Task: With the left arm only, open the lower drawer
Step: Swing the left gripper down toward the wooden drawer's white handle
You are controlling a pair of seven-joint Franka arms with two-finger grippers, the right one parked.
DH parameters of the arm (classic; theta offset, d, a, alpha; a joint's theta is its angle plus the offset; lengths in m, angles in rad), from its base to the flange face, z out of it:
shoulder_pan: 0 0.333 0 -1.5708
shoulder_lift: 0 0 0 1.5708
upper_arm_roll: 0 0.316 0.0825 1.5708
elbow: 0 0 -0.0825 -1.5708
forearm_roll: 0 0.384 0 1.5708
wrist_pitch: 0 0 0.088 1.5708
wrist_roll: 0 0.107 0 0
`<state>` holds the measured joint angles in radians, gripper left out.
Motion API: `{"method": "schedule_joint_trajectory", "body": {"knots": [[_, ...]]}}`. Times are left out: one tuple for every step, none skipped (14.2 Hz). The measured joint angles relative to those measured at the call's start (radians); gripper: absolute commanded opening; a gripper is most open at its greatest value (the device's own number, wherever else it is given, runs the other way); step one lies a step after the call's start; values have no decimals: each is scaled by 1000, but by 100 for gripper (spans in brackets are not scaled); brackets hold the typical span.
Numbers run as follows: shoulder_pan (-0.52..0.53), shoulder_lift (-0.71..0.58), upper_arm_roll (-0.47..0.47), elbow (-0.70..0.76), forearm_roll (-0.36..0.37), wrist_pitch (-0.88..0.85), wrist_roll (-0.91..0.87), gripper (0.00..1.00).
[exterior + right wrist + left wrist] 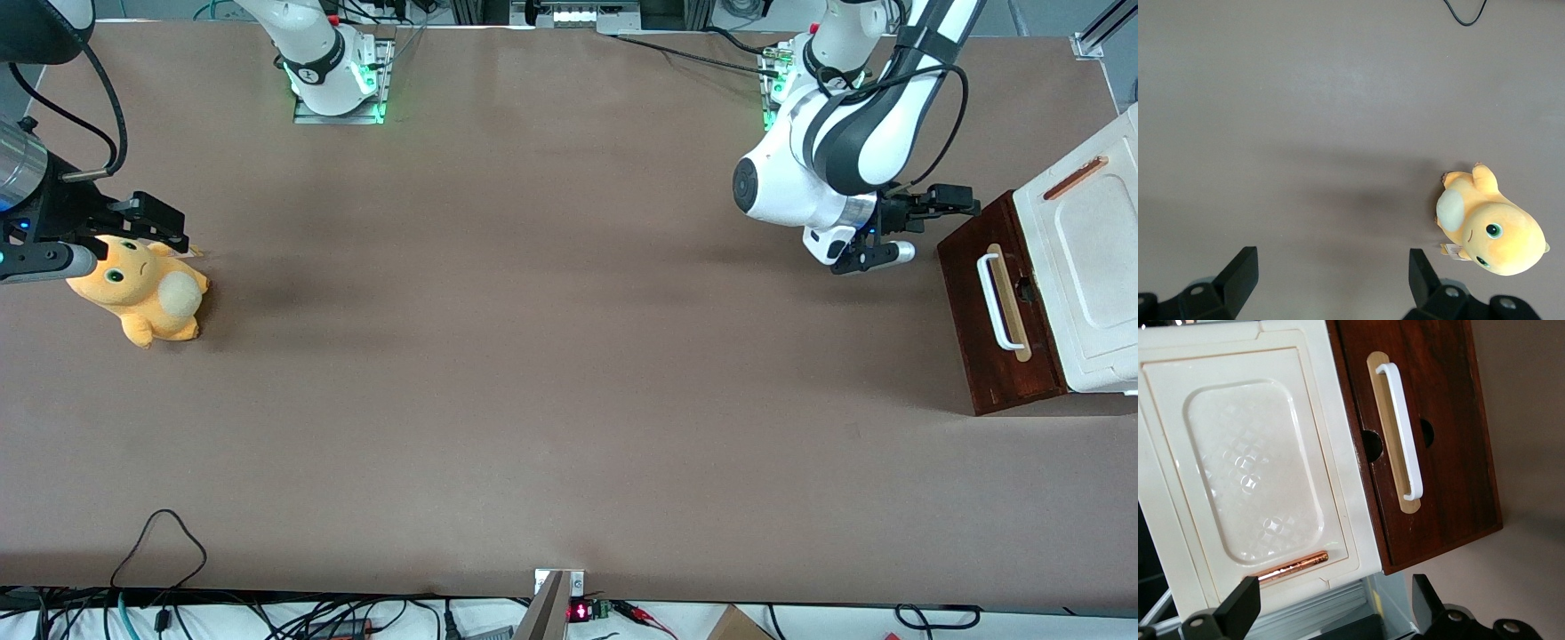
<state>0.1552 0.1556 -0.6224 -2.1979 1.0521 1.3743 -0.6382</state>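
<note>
The tool [925, 229] hangs wide open and holds nothing — its black fingers [1238, 608] stand well apart, clear of the drawer. It sits at the end of the left arm [827, 160], glossy white with dark grey bands, near the drawer's front but not touching it.

The drawer [996, 320], dark red-brown wood with a visible grain, lies at the working arm's end of the table at about 3 o'clock in the front view. Its white bar handle [1403, 430] runs along a pale wood strip. Against it stands the white cabinet [1251, 467] — smooth, with a recessed, diamond-embossed top.

The table [533, 356] is matte brown. A plush yellow toy [142, 289] lies at 9 o'clock.
</note>
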Motion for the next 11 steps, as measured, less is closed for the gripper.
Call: {"method": "schedule_joint_trajectory", "body": {"knots": [[2,-1,1,6,2,2,47,100],[2,-2,1,13,2,4,75,100],[1,-2,0,16,2,5,89,100],[0,-1,0,14,4,6,93,100],[-1,5,0,3,24,9,89,100],[-1,18,1,-17,71,10,64,100],[-1,40,3,-44,119,10,13,100],[-1,72,11,-69,156,5,-48,100],[-2,112,27,-89,193,-11,-108,100],[-3,151,50,-97,235,-30,-160,100],[-2,186,77,-99,271,-50,-203,100]]}}
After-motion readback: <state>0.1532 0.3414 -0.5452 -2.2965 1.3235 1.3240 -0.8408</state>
